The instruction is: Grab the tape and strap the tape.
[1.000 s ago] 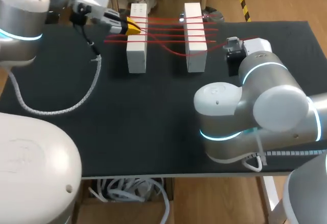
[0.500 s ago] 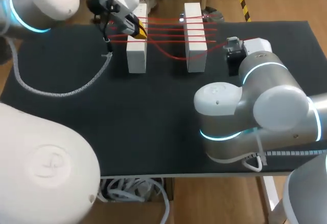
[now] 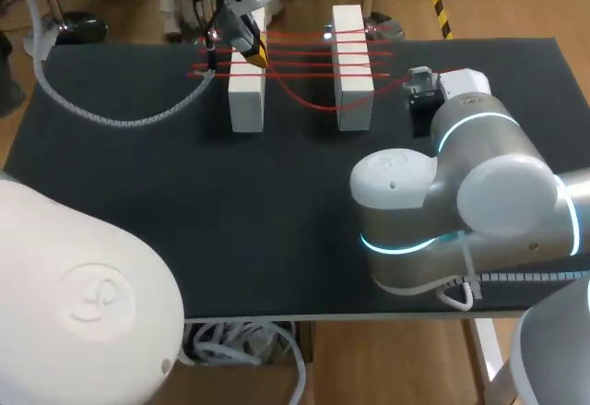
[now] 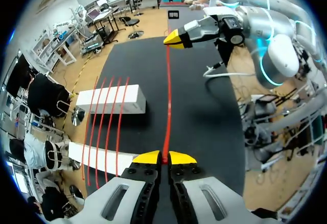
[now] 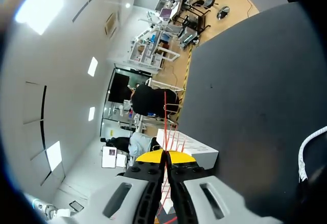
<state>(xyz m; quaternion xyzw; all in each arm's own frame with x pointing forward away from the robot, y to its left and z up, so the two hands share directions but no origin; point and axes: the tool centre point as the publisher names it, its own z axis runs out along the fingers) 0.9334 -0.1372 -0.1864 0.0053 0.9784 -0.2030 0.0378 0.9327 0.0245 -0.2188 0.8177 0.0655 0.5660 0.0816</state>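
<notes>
Yellow-tipped, your left end effector (image 4: 164, 157) has its fingers pressed together on the thin red tape (image 4: 167, 96), pinching it over the near end of the left white rectangular block (image 3: 247, 96). The tape runs on to your right end effector (image 5: 164, 156), which also pinches it. More strands span both this block and the right white rectangular block (image 3: 353, 82) on the black worktop (image 3: 184, 193).

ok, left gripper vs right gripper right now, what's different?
The left gripper sits above the left white block; the right gripper hangs out past the right white block, over the black mat. The left gripper's yellow tips show in the head view; the right gripper's don't. Both are shut on the same red tape.
</notes>
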